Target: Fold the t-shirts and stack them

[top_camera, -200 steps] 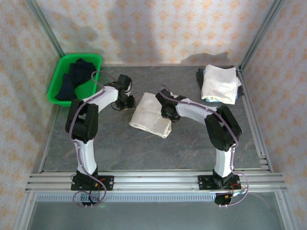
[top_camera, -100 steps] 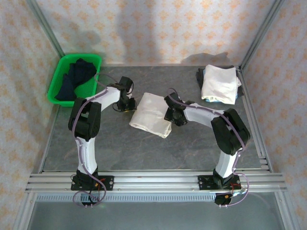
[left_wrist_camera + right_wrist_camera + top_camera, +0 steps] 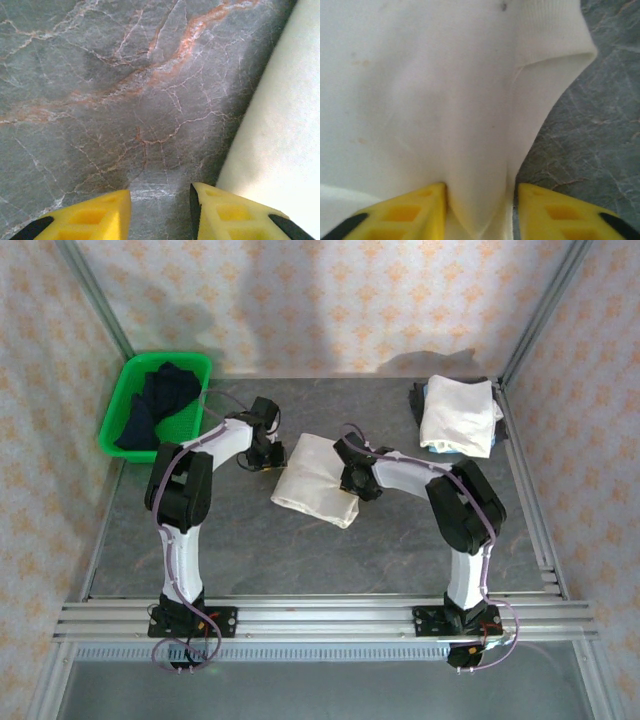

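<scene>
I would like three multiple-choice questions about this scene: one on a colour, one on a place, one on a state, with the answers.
1. The basket is:
A. red
B. green
C. blue

2. Where is the shirt stack?
A. at the far right corner of the table
B. in the basket
C. between the arm bases

3. The right gripper holds:
A. nothing
B. the basket rim
C. a fold of the middle shirt

Answers: 1 B, its rim is bright green; 2 A, the top view shows it far right; 3 A, its fingers are still open around the cream cloth.
</scene>
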`<state>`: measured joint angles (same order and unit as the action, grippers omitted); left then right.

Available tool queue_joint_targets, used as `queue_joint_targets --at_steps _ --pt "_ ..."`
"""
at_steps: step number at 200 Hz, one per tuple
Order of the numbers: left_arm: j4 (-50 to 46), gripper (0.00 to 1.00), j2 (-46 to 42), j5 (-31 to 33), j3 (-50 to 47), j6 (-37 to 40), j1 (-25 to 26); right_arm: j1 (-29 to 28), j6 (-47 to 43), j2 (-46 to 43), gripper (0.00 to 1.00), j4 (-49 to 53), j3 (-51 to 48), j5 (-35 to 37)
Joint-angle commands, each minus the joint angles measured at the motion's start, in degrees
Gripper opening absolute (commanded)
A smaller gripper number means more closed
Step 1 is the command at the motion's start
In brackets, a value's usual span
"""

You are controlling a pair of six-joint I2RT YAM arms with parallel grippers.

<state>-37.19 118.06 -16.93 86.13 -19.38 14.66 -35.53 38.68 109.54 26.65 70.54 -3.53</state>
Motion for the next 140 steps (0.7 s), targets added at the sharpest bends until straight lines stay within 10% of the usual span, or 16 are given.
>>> queue_joint_targets --at_steps 1,35,140 --pt "-2.45 0.35 1.34 -0.26 1.58 1.17 0.43 -2.03 -0.09 4.21 0.24 1.60 3.12 3.55" --pt "-3.13 0.34 0.27 0.46 1.26 1.36 0.36 -2.27 -3.43 4.14 0.00 6.37 5.39 11.01" --pt "-3.50 0.32 -11.46 3.89 -4.61 -0.23 -4.85 7.26 -37.83 5.63 0.00 26.81 33.39 29.58"
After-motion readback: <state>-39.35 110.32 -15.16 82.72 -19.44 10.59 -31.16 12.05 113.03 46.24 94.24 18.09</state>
